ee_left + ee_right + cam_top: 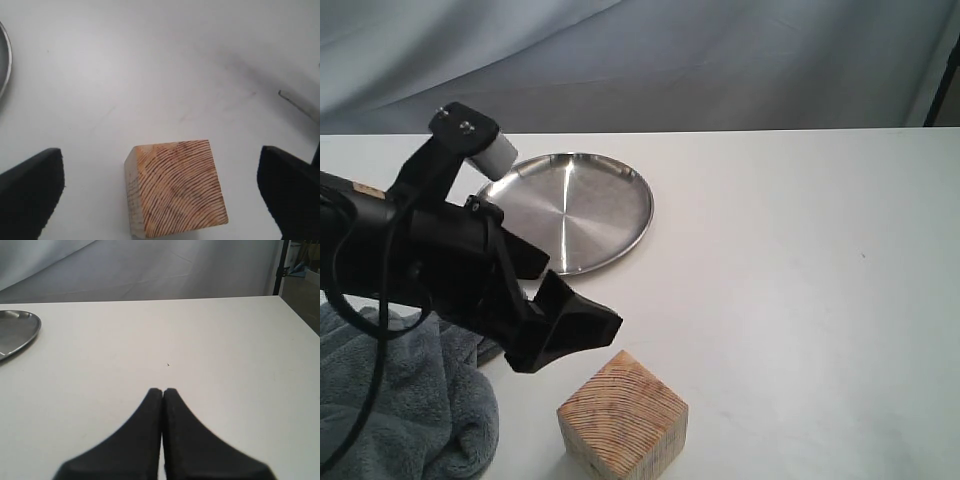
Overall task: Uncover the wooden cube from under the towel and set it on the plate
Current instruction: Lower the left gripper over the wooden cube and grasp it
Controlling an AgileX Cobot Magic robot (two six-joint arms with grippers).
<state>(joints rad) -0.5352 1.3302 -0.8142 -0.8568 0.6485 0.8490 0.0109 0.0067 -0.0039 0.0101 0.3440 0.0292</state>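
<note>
One wooden cube (175, 187) nr front edge of table (800, 250), below left gripper (160, 162), fingers (30, 190) spread wide, no contact, right gripper (163, 392) pressed together.

Place: a robot test lab is appearing here, staged for recording.
Backdrop: a wrinkled grey curtain (670, 60) is hanging behind the whole scene.
Surface: a plain white table (800, 300) is serving as the work area.
Equipment: a black robot arm (420, 250) is trailing loose cables (362, 400); a dark stand pole (942, 80) is rising at the edge.
</note>
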